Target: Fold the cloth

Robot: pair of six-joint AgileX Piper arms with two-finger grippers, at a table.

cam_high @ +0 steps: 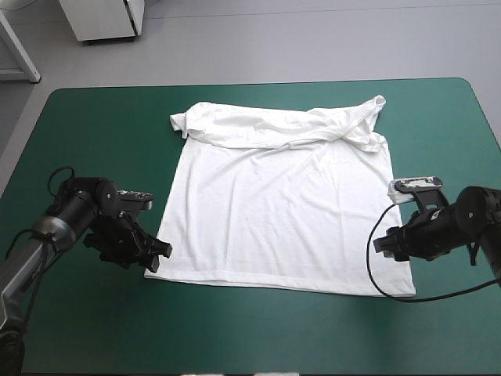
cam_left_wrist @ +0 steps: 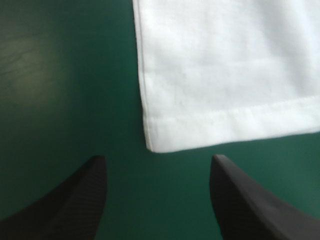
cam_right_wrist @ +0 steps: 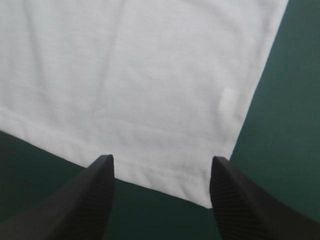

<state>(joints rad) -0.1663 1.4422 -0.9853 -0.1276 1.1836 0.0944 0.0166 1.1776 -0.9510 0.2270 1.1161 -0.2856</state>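
1. The white short-sleeved fabric T-shirt (cam_high: 274,211) lies spread flat mid-frame on the teal-green table cover (cam_high: 94,157), its far end bunched.
2. The left gripper (cam_left_wrist: 157,157) stands wide, just short of the lower-left hem corner. The right gripper (cam_right_wrist: 162,157) is also wide and hovers above the shirt near the lower-right corner.
3. Risk: the left closes on bare cover, or either pinches only one layer, so the hem lifts unevenly.
4. Nothing visible blocks either corner.

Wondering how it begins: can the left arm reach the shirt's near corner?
Probably yes: the left gripper is open, and a corner of the T-shirt lies just ahead, only bare teal-green cover between.
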